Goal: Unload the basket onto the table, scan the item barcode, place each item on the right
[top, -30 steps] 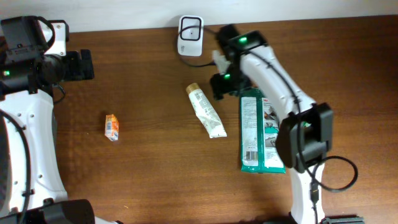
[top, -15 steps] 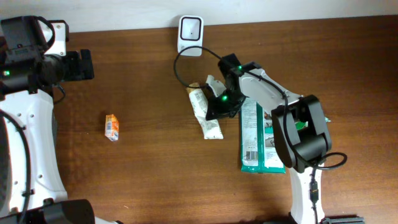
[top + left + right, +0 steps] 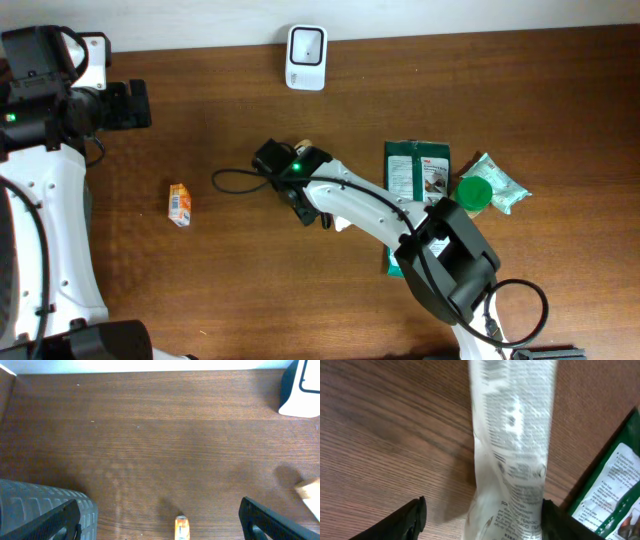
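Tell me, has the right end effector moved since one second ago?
Yes. In the overhead view the right end effector was beside the white scanner; it has gone down the picture and leftward, away from it, over the tube.

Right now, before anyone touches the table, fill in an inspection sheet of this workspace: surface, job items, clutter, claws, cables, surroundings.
Surface: brown wooden table, no spills or marks seen.
Job's things: white barcode scanner at the back edge; white tube lying flat, blank side up.
Clutter: green flat packet beside the tube; pouch with a green cap to its right; small orange carton alone on the left.
Claws: left claw open and empty; right claw open, straddling the tube, not gripping it.
Cables: black cable looping in the air beside the right claw.
Surroundings: pale wall behind the table; nothing else seen.
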You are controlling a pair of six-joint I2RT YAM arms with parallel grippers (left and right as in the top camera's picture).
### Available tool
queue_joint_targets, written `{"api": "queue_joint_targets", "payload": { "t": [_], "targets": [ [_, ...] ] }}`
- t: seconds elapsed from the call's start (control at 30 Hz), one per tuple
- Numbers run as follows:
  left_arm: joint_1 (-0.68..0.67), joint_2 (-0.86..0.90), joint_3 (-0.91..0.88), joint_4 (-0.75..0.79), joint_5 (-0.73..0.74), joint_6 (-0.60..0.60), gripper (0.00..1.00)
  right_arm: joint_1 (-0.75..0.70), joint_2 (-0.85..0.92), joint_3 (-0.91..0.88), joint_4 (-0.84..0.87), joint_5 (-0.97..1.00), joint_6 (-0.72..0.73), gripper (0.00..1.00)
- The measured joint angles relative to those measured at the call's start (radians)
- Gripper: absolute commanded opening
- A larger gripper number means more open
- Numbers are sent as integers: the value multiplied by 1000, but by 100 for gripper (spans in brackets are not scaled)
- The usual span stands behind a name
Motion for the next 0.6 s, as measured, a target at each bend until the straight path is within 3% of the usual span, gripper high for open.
{"api": "queue_joint_targets", "payload": {
  "t": [0.23,0.33,0.5,0.6],
  "targets": [
    [0,0,0,0,0,0,99,-64,0,41,-19,-180,-51,79],
    [0,0,0,0,0,0,99,-90,0,98,-44,-223,-70,75],
    [0,0,0,0,0,0,99,-216,0,136,-104,-274,5,26],
    [0,0,0,0,0,0,99,-315,0,136,-76,-281,33,8]
  ]
}}
